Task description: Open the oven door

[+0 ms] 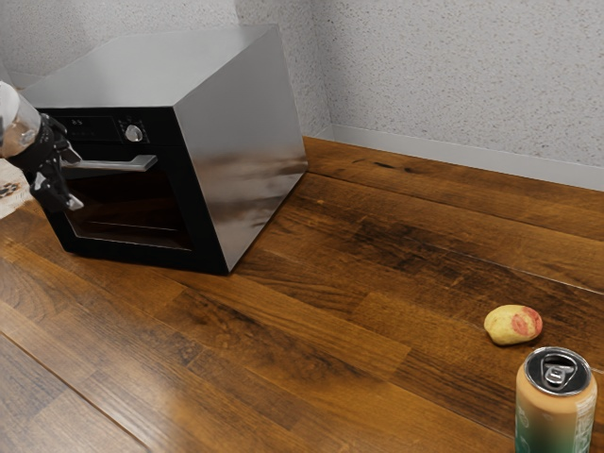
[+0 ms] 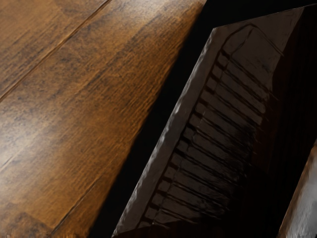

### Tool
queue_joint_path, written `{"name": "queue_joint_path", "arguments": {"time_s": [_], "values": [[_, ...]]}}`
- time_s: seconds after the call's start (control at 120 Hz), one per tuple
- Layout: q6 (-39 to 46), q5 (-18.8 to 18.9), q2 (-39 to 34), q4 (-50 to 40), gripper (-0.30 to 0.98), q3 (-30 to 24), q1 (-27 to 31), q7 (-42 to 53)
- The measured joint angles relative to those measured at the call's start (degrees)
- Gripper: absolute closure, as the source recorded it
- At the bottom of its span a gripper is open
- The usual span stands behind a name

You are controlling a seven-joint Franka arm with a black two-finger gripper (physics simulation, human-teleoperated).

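At the exterior view's left, the black gripper (image 1: pixel 75 179) is open in front of the oven door's left part, one fingertip near the handle's left end and the other lower, before the window. The silver handle (image 1: pixel 132 163) runs across the top of the black-framed oven door (image 1: pixel 207 226), which stands closed. Whether a finger touches the handle cannot be told. In the wrist view, the door's dark glass (image 2: pixel 218 148) shows wire rack bars behind it, and a blurred silvery piece, seemingly the handle (image 2: pixel 303 208), lies at the lower right corner.
The oven's steel body (image 1: pixel 241 151) stands on the wooden table (image 1: pixel 311 302) near the speckled wall. Toward the exterior view's lower right are a yellow-red fruit (image 1: pixel 512 325) and an orange-green can (image 1: pixel 555 411). A control knob (image 1: pixel 134 133) sits above the handle.
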Motion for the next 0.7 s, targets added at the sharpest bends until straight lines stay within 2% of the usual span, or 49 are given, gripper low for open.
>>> {"name": "queue_joint_path", "arguments": {"time_s": [0.425,0.7], "values": [[1.66,-0.92,6.68,6.01,0.0,-0.98,3.51,2.34],[2.07,-1.0,9.04,7.25,0.0,-1.1,2.05,3.63]]}}
